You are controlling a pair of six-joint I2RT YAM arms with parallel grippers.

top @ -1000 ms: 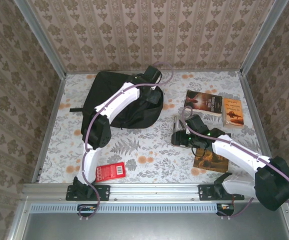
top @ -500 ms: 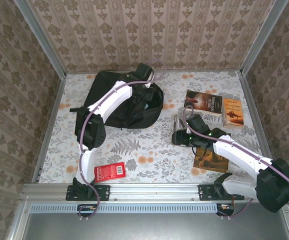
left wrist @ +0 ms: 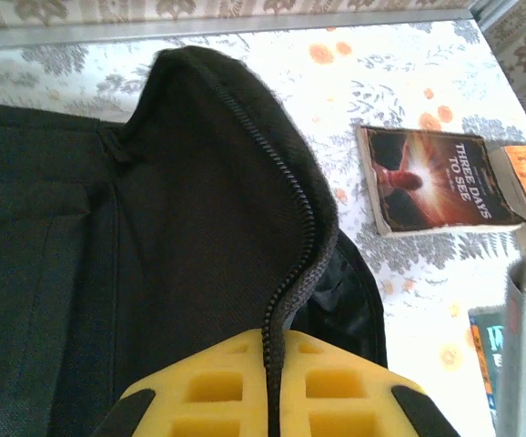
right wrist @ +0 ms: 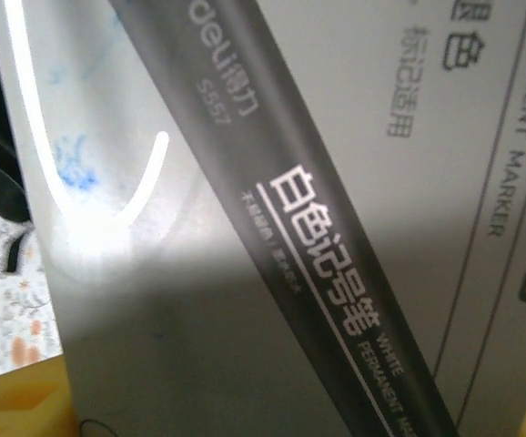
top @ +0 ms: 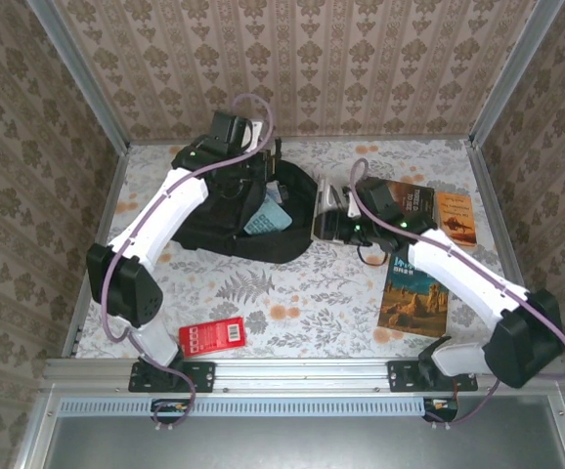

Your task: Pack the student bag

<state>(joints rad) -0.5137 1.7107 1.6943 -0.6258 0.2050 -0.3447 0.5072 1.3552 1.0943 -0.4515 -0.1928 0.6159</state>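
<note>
At far left, student bag (top: 219, 230) lengthwise left-right, mouth rightward

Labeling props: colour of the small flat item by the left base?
Red item; top external view.

Floral table (top: 292, 293) bearing the student bag (top: 214, 230), red packet (top: 212, 336), dark book (top: 421, 202), orange book (top: 456, 217) and brown-covered book (top: 414, 293).

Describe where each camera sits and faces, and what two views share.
Top external: above and behind the bases, facing down on table, student bag, both arms.
Left wrist: on the left arm, facing along the left gripper, yellow fingers pinching the bag's zip edge.
Right wrist: on the right arm, close against the marker box; right gripper's yellow pads at the corners.
Shared: top and left wrist show the Three Days to See book.
</note>
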